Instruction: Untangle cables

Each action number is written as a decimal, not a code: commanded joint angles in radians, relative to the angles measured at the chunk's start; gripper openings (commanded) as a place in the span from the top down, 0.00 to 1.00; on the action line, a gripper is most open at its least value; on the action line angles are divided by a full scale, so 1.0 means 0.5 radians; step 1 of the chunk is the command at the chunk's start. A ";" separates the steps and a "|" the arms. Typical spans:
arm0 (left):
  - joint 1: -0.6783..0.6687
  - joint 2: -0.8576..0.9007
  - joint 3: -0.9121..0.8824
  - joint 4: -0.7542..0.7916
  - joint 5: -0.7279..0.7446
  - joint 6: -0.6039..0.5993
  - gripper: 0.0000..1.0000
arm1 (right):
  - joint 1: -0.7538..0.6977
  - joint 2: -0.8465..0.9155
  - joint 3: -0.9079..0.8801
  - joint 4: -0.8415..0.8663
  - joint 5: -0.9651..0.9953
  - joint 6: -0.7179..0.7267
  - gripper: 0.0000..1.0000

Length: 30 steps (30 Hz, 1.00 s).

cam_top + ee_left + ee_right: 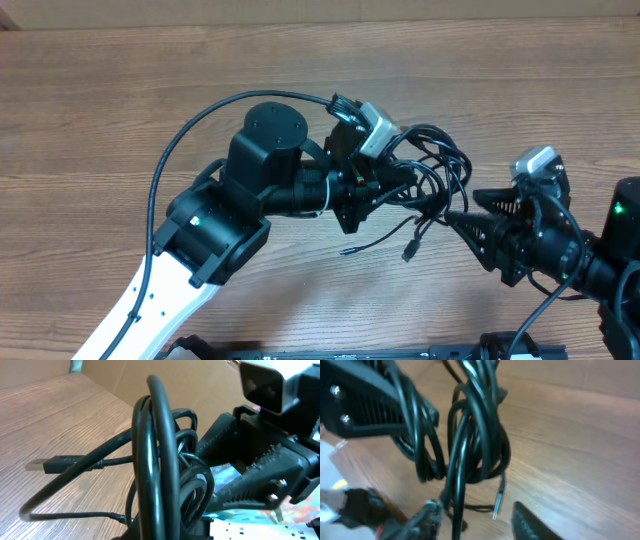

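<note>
The cables (437, 160) are a bunch of thin black cords hanging above the table between the two arms. My left gripper (393, 186) is shut on the bunch, and its loops (156, 460) rise right in front of the left wrist camera. A flat silver-tipped plug (42, 465) hangs above the wood. My right gripper (466, 207) points at the bunch from the right. Its fingers (522, 520) stand apart and the gripper (475, 508) is open. One strand (461, 485) runs down between them, close to the left finger. A silver-tipped end (498, 502) dangles beside it.
Two loose cord ends (410, 250) hang above the wooden table (120, 110) below the bunch. The thick black cable (190, 130) of the left arm arcs over the table on the left. A cardboard wall (200, 380) stands behind the work area.
</note>
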 commanded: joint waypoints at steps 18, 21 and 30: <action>-0.027 -0.005 0.031 0.068 -0.205 -0.256 0.96 | -0.003 0.056 0.014 -0.052 -0.201 -0.107 0.96; -0.027 -0.005 0.031 0.052 -0.408 -0.469 0.96 | -0.003 0.056 0.014 -0.141 -0.390 -0.352 0.96; -0.027 -0.005 0.031 0.021 -0.611 -0.667 0.96 | -0.003 0.056 0.014 -0.253 -0.510 -0.586 0.96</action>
